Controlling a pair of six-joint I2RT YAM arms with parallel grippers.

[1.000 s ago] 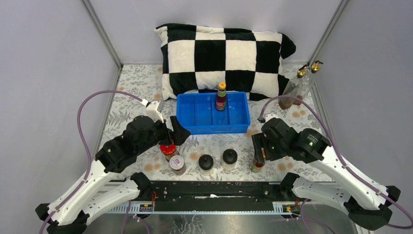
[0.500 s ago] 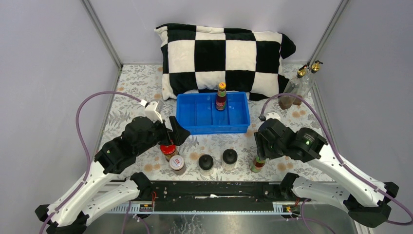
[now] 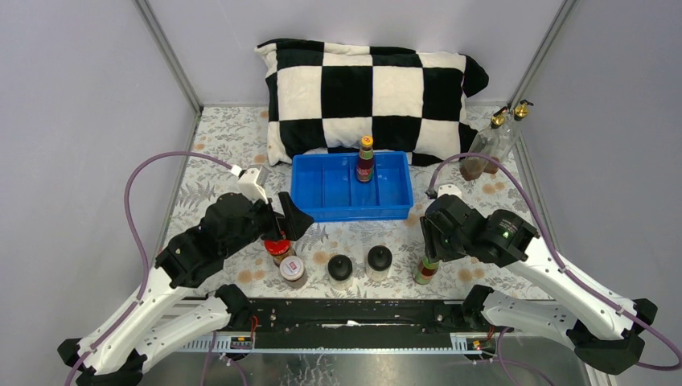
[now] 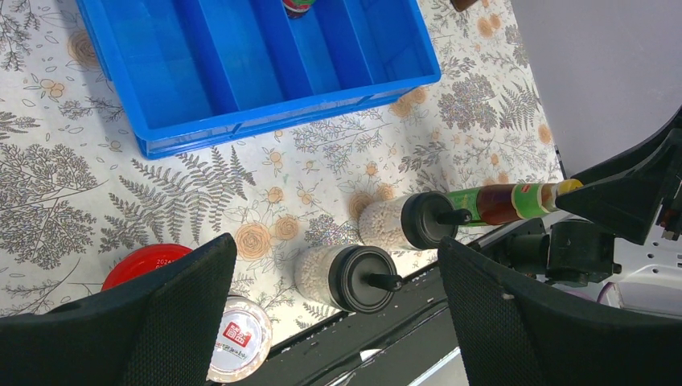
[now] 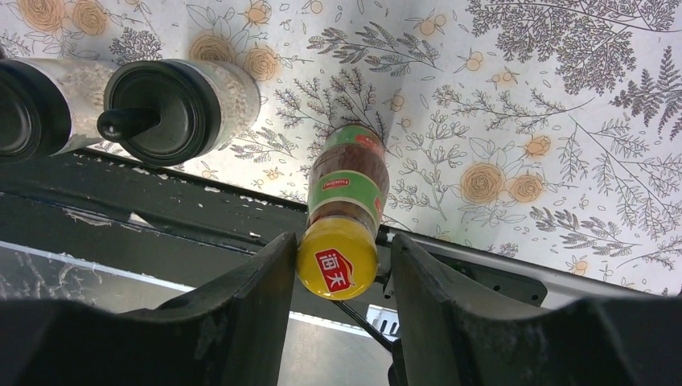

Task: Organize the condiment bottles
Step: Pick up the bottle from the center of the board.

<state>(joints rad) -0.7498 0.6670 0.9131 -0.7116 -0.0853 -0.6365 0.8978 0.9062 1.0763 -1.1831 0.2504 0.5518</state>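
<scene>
My right gripper (image 3: 429, 241) is open, its fingers on either side of the yellow cap of a slim sauce bottle (image 5: 346, 201). The bottle stands at the table's near edge (image 3: 425, 270); a gap shows on one side. My left gripper (image 3: 283, 227) is wide open and empty above the red-lidded jar (image 3: 277, 248) and the white-lidded jar (image 3: 292, 270). Two black-capped clear jars (image 3: 340, 266) (image 3: 379, 259) stand between the arms. The second yellow-capped bottle (image 3: 365, 160) stands in the blue tray (image 3: 322, 211). Two gold-spouted glass bottles (image 3: 482, 145) (image 3: 507, 133) stand at the far right.
A black-and-white checked pillow (image 3: 370, 80) lies behind the tray. Grey walls close the left, right and back. A black rail (image 3: 354, 310) runs along the near edge, right in front of the row of jars. The tray has several long compartments.
My right gripper has risen along the sauce bottle from its body to its cap; more of the bottle now shows below it. The left arm has barely moved.
</scene>
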